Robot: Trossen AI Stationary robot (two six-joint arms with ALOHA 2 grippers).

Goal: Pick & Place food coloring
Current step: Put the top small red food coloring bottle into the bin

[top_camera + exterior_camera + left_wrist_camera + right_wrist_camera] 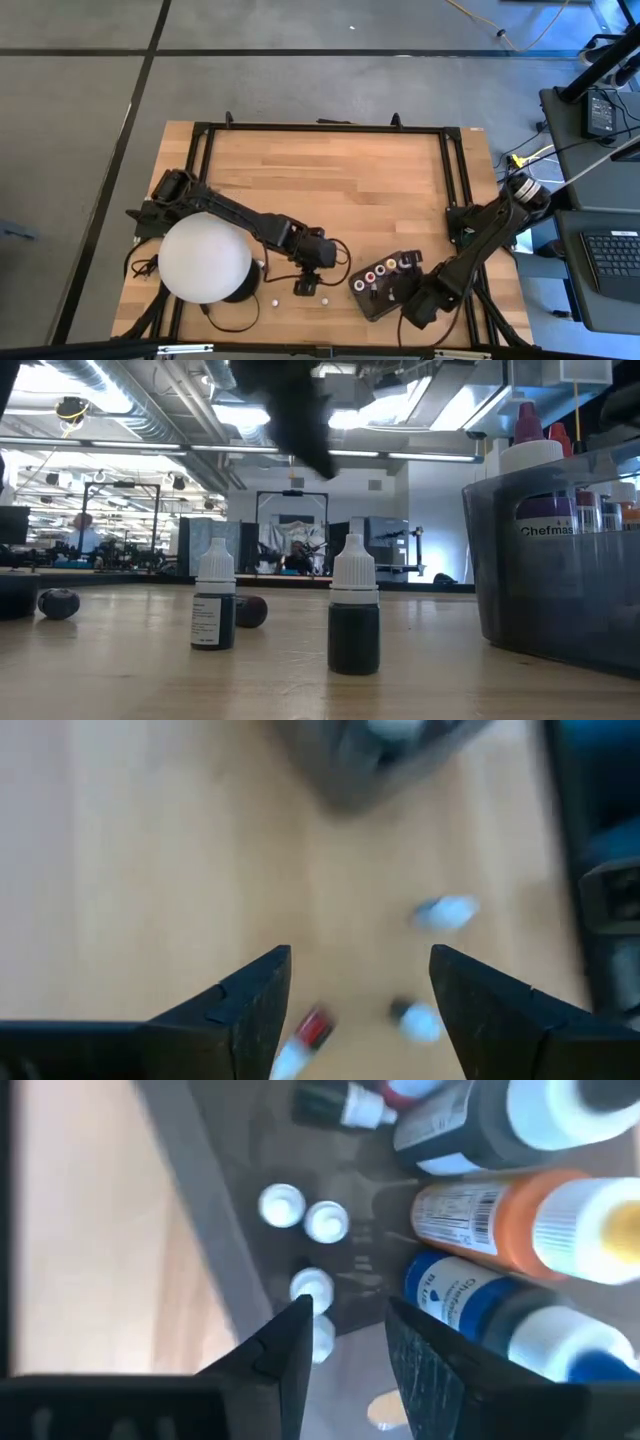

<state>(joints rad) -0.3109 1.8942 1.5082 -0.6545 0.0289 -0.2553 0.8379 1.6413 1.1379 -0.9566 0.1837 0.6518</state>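
Nearest the low camera, two small squat bottles [354,606] of dark liquid with white conical caps stand upright on the pale wood-plank surface [130,670], near each other but apart; one wears a printed label. Close by on the side rises the smooth, dark grey plastic wall of a tray [540,570] with rounded corners, bottle tops in purple and red showing over its rim.

From above, the tray [392,300] holds a row of food coloring bottles [388,267] with red, orange and dark tops. The right wrist view looks into it: larger orange, blue and dark labelled bottles [490,1220] stand side by side, and several tiny white-capped ones [305,1215] stand on the grey floor beside them.

The right pincer [345,1345] hangs well above the tray's floor, higher than the tiny bottles, its dark fingers a little apart and clamped on nothing visible. The left pincer [360,990] hovers over the bare wood near the loose bottles, its fingers wide apart and empty.

A smooth white dome [205,257] sits beside the left arm. Behind the surface lies a workshop with ceiling ducts and strip lights.
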